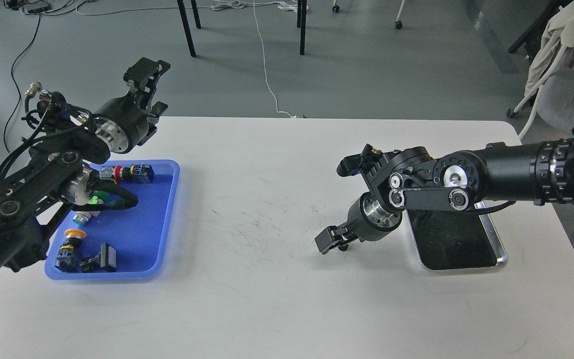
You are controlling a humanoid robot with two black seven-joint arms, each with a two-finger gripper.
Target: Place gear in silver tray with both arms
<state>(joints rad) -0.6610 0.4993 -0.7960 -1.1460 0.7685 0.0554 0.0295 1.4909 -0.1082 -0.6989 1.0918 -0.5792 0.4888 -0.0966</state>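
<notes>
Since no gear is in either grip, I judge the pick not yet begun. On the desk, the silver tray lies near right, partly under my right arm; right gripper hangs beside it, fingers wide open, empty. Farther left, parts fill the blue tray; left gripper is raised beyond, fingers spread.

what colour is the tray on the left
Blue, seen in the head view: the plastic tray.
</notes>
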